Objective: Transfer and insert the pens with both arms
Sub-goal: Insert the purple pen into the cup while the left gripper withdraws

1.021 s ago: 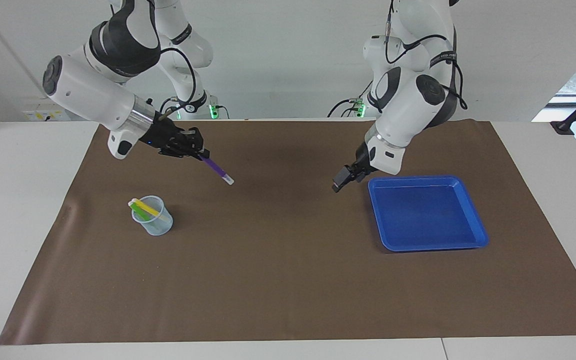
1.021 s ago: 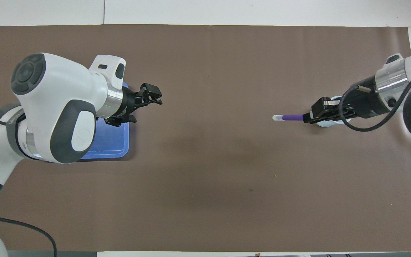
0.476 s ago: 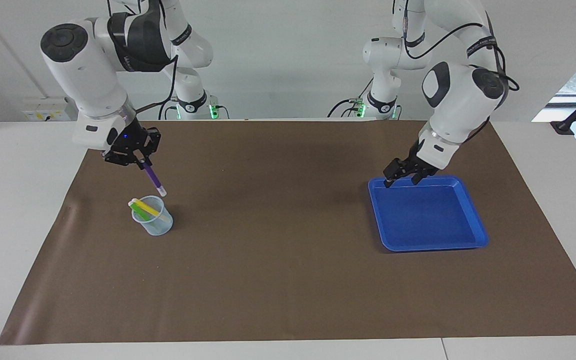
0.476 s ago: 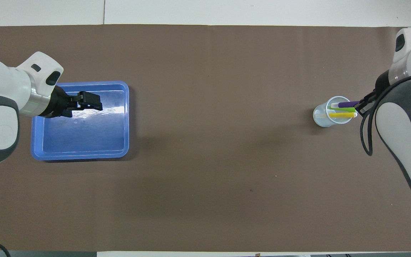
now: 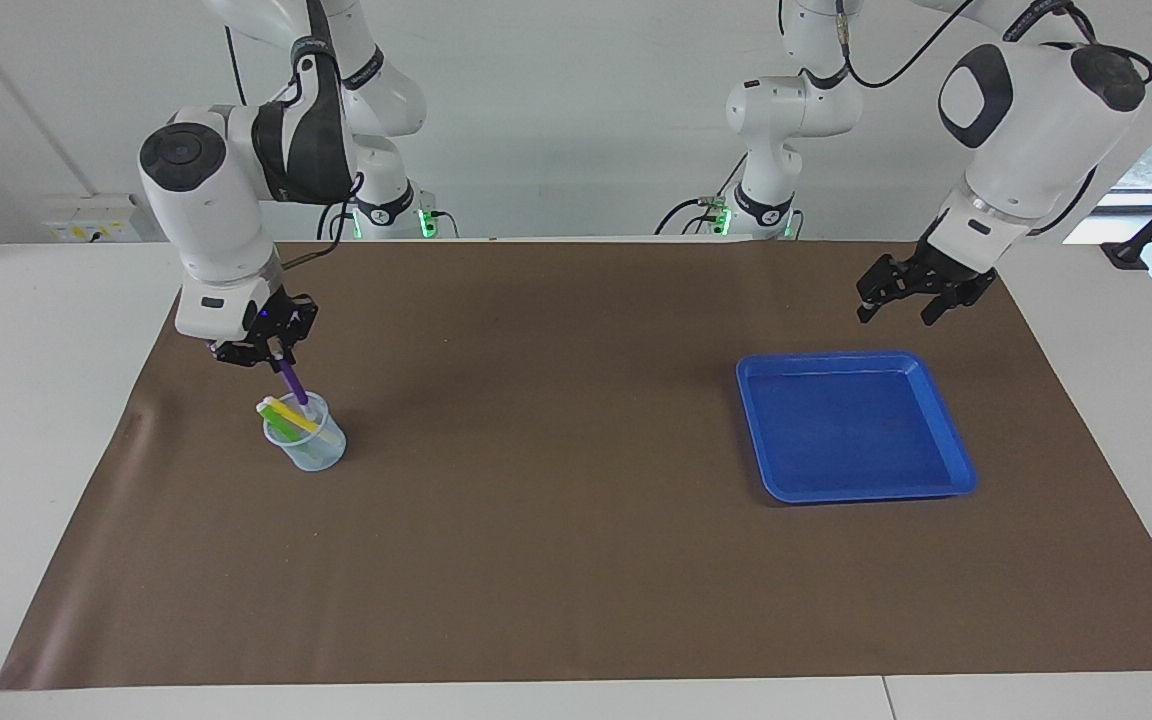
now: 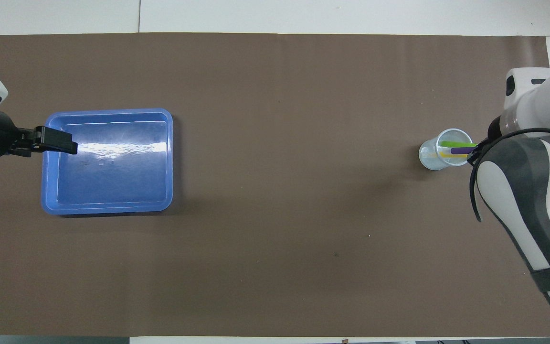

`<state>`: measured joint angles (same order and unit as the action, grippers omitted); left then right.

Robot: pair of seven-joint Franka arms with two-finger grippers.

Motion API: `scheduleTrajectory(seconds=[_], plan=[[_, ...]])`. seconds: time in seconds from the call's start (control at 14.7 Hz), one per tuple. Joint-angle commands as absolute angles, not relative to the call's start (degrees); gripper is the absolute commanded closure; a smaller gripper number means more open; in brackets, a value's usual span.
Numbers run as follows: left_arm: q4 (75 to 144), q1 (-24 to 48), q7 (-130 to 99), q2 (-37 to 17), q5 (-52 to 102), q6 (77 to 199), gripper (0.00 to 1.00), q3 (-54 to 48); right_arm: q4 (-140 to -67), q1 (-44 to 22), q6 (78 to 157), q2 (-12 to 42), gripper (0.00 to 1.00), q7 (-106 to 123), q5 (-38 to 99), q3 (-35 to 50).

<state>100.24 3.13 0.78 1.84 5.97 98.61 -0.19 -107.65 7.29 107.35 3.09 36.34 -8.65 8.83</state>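
My right gripper (image 5: 279,362) is over the clear cup (image 5: 308,452) and is shut on the purple pen (image 5: 292,385). The pen hangs tilted with its lower end inside the cup's mouth. The yellow pen (image 5: 298,417) and the green pen (image 5: 281,424) lean in the cup. In the overhead view the purple pen (image 6: 461,150) lies between the green pen (image 6: 456,144) and the yellow pen (image 6: 448,155) in the cup (image 6: 428,160). My left gripper (image 5: 898,310) is open and empty, raised over the tray's rim on the left arm's side.
A blue tray (image 5: 946,440) with nothing in it sits on the brown mat (image 5: 556,520) toward the left arm's end. In the overhead view my left gripper (image 6: 58,143) overlaps the tray's rim (image 6: 170,157).
My right gripper swung from mid-table to above the cup and lowered the purple pen's end into it. My left gripper drew back from mid-table, over the tray, toward the left arm's end, and rose.
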Motion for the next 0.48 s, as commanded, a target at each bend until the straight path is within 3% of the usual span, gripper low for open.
scheduleTrajectory(seconds=[0.0, 0.2, 0.27, 0.34, 0.41], plan=[[91.8, 2.0, 1.9, -0.6, 3.3, 90.8, 0.0, -0.7, -111.5, 9.3, 109.8, 0.9, 1.0, 38.3, -9.8, 9.4], [88.7, 2.1, 2.1, -1.1, 3.3, 86.8, 0.0, -0.7, -113.6, 10.1, 111.6, 0.9, 1.0, 38.1, -9.8, 9.5], [89.4, 2.1, 3.0, -0.5, 3.3, 86.1, 0.0, -0.8, -113.6, 10.1, 111.6, 0.9, 0.58, 38.1, -9.8, 9.4], [91.0, 2.1, 4.6, 0.2, 3.3, 85.4, 0.0, -0.7, -113.1, 10.1, 111.4, 1.1, 0.09, 37.7, -9.6, 9.5], [93.0, 2.1, 5.1, 1.3, 3.3, 86.3, 0.0, -0.7, -112.3, 10.2, 110.8, 1.4, 0.0, 37.6, -9.3, 9.5]])
